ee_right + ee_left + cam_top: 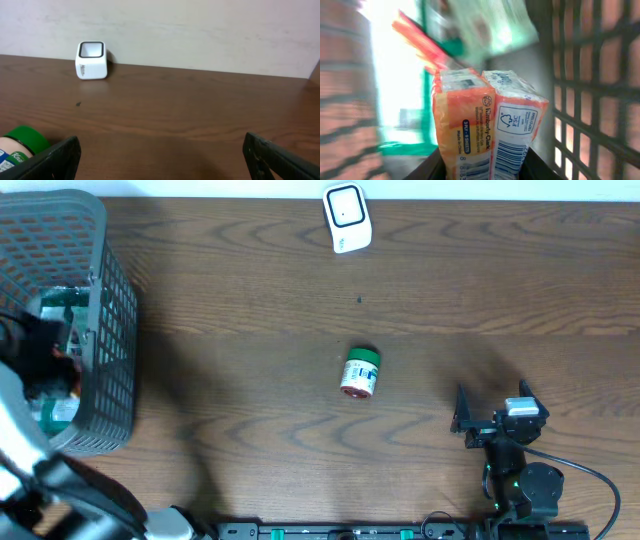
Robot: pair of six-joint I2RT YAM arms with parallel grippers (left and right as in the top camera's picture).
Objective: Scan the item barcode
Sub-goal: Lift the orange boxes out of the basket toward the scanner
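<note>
Left gripper (42, 358) is down inside the grey basket (105, 290) at the table's left edge. In the left wrist view its fingers (431, 169) are clamped on an orange and white tissue pack (485, 125), which stands upright between them. A barcode (509, 156) shows on the pack's white face. More packaging behind it is blurred, and the basket wall is close on the right. Right gripper (490, 405) is held up above the front right of the wooden table (250, 330), fingers wide apart with nothing between them. White scanner (347, 218) is at the far edge, well apart from the basket. A green-capped bottle (360, 373) lies on its side mid-table.
</note>
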